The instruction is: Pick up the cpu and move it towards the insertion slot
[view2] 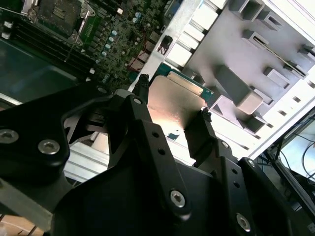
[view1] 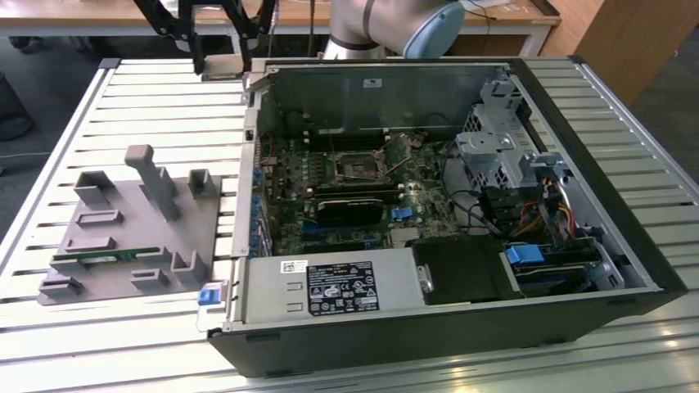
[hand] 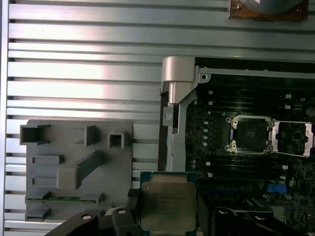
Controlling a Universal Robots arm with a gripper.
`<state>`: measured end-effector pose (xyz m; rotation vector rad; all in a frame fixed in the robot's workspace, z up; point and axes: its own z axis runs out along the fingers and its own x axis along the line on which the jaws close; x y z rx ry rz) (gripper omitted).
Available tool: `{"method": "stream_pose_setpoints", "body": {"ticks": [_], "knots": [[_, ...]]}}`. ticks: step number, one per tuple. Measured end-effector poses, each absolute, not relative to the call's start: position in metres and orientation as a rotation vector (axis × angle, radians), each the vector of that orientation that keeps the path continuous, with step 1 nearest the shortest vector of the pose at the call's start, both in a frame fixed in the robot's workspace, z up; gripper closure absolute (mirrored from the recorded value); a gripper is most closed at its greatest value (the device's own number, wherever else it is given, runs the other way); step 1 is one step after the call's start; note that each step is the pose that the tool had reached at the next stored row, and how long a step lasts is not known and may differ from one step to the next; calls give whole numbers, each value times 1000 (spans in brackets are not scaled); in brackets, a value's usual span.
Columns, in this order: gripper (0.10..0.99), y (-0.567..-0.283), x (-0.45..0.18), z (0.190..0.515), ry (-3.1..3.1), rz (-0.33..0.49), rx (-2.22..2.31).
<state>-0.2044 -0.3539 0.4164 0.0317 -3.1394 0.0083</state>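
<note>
The cpu (hand: 168, 206) is pinched between the jaws of the gripper (view2: 172, 120) and held in the air, above the edge between the grey fixture tray (hand: 78, 167) and the open computer case (view1: 459, 213). The insertion slot (hand: 249, 133) is seen on the motherboard, well apart from the cpu.
</note>
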Motion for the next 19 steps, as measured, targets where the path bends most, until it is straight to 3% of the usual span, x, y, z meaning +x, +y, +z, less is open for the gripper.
{"method": "stream_pose_setpoints", "body": {"ticks": [19], "knots": [[545,-349,-187,416,-3139,8,32]]}}
